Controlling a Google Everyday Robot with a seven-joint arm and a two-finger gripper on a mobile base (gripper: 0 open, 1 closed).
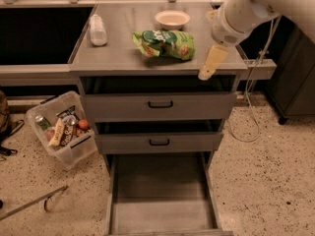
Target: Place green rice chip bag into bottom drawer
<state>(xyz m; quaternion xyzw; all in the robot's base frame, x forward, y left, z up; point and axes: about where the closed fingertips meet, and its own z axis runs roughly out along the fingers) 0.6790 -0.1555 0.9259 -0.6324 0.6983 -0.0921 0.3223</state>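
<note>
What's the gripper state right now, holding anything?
Gripper: open. It hangs at the countertop's front right edge and is not holding the green rice chip bag, which lies on the countertop to the gripper's left.
</note>
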